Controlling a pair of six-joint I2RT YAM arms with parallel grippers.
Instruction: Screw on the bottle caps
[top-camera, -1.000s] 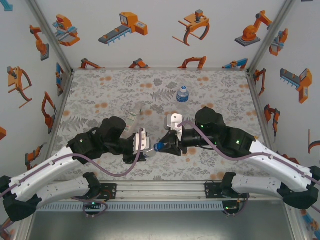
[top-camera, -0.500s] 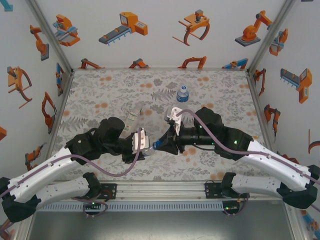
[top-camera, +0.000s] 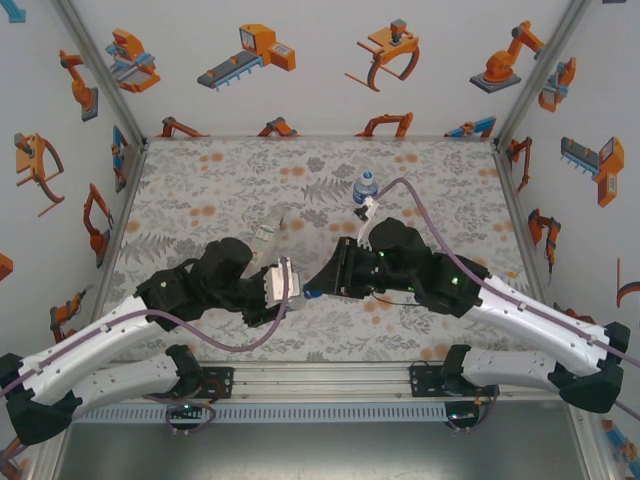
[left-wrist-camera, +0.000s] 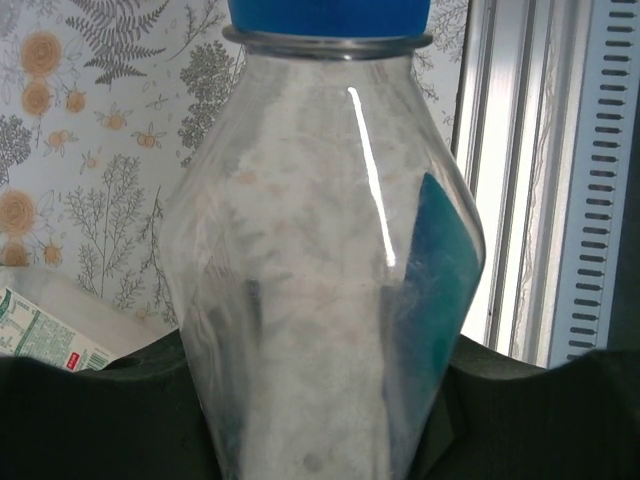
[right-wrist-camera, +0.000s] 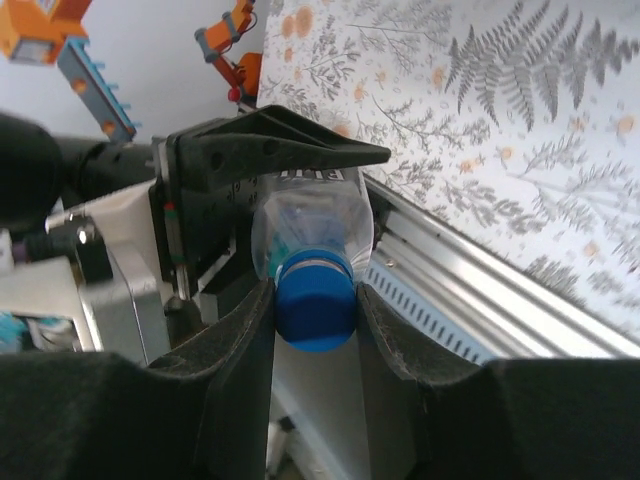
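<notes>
In the middle of the top view, the left gripper (top-camera: 292, 292) is clamping a small clear plastic bottle with a blue label (left-wrist-camera: 320, 280). The right gripper (top-camera: 320, 288) is pinching its round blue plastic cap (right-wrist-camera: 315, 300). Both are hanging high above the tabletop.

A second blue-capped bottle (top-camera: 366, 187) is standing at upper centre. A slim white-and-green-labelled bottle (top-camera: 265, 237) is lying beside the left arm. Bare floral tabletop (top-camera: 190, 180) is stretching across the upper left.

There are 3 bottles: 1 upright bottle (top-camera: 366, 192), 1 slim bottle (top-camera: 263, 238), 1 clear bottle (left-wrist-camera: 320, 300). There are 2 blue caps: 1 near cap (right-wrist-camera: 315, 303), 1 far cap (top-camera: 367, 177).
</notes>
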